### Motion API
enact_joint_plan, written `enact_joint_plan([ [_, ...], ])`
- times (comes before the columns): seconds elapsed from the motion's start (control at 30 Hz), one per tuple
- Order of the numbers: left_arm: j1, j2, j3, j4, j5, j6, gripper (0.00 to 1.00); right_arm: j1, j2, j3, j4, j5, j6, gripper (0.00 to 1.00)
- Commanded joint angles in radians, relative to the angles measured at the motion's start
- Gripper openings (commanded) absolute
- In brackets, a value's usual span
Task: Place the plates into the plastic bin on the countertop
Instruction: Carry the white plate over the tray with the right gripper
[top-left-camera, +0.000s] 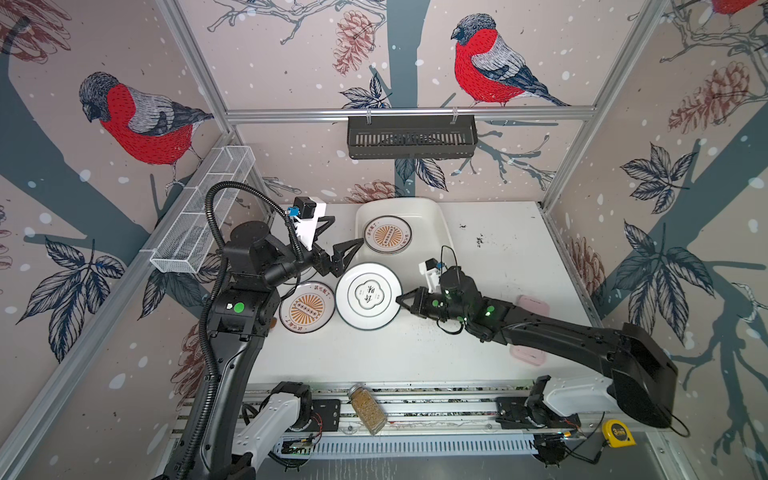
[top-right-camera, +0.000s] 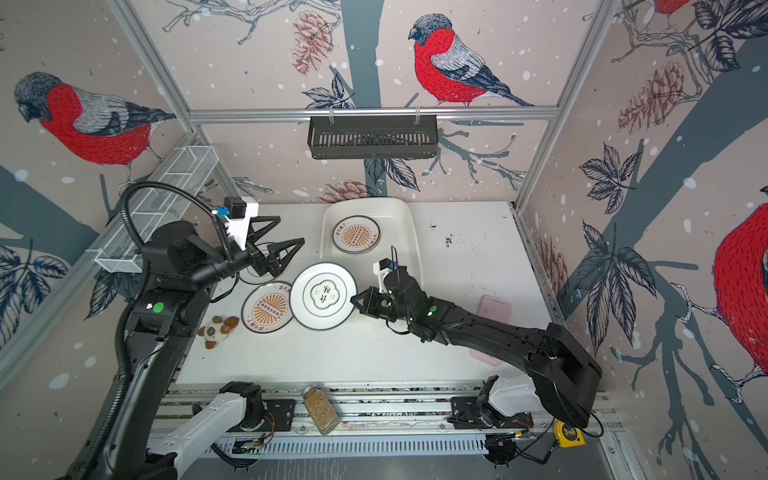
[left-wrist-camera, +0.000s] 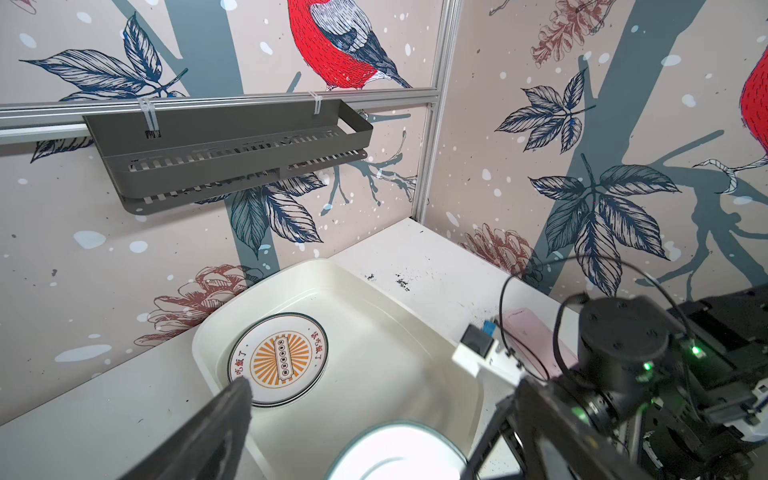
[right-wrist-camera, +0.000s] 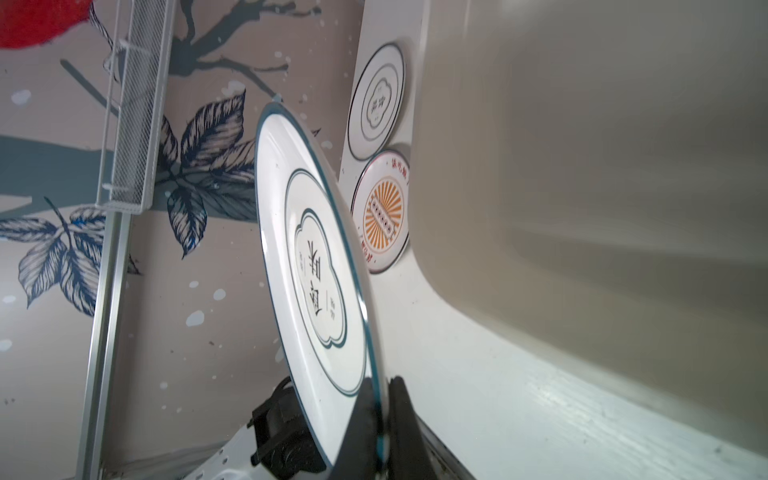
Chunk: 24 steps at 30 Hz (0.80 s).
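With at least one sunburst plate (top-left-camera: 387, 235) in the plastic bin (top-left-camera: 428, 214) at twelve o'clock, I've the right gripper (top-left-camera: 401, 300) pinching the cloud plate (top-left-camera: 368, 295) above mid-countertop (top-left-camera: 415, 353), the left gripper (top-left-camera: 348, 229) gaping empty, and the other sunburst plate (top-left-camera: 306, 306) waiting at nine o'clock.

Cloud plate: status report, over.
Right gripper shut on cloud plate rim, short of plastic bin. Left gripper open, empty, beside bin. One sunburst plate inside; nothing blocking.

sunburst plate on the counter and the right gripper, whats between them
The cloud-emblem plate, gripped at its rim by the right gripper, lies between it and that sunburst plate; both top views show it.
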Motion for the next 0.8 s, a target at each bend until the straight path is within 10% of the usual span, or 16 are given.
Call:
enact_joint_plan([
  [0.0,0.001,0.005,-0.014,-0.003,0.006,0.013,0.98,-0.110,-0.002,0.056,-0.114,-0.096,-0.134,0.02],
  [0.27,0.001,0.037,-0.024,-0.025,0.031,0.018,0.98,-0.326,0.169,0.248,-0.284,-0.211,-0.361,0.02],
  [0.77,0.001,0.095,-0.017,-0.033,0.082,-0.019,0.98,-0.383,0.508,0.466,-0.399,-0.278,-0.513,0.02],
])
